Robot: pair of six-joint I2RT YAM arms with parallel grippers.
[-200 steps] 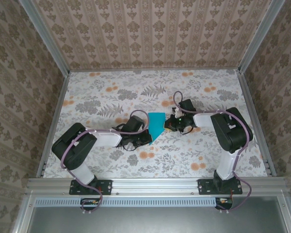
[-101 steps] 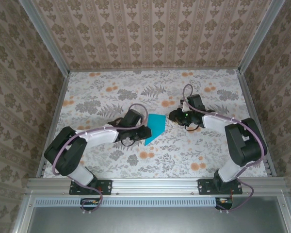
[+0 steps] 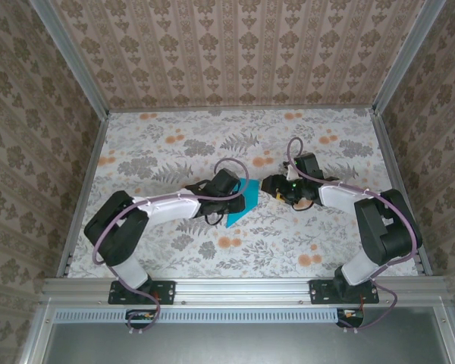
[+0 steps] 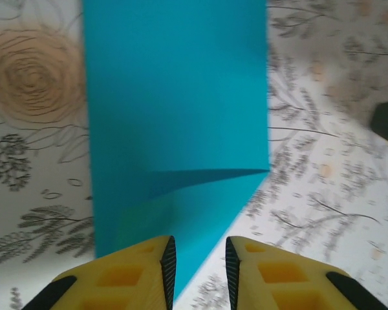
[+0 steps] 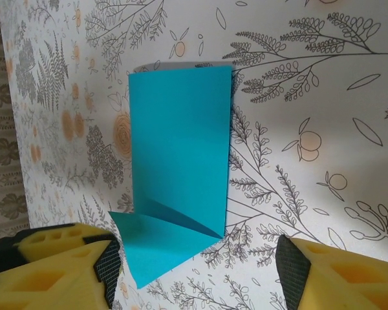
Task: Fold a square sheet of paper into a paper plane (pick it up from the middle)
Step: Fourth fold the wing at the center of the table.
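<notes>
release: left gripper [image 4: 197,258] now narrowly parted, right gripper [image 5: 197,265] spread wide after clamping, so the creased teal-blue square sheet of paper [image 5: 181,142] lies loose between their fingers, corner fold seemingly set.

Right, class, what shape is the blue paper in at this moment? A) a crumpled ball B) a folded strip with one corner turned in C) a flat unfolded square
B: the paper lies on the table as a long strip, with one corner flap folded across its end.
</notes>
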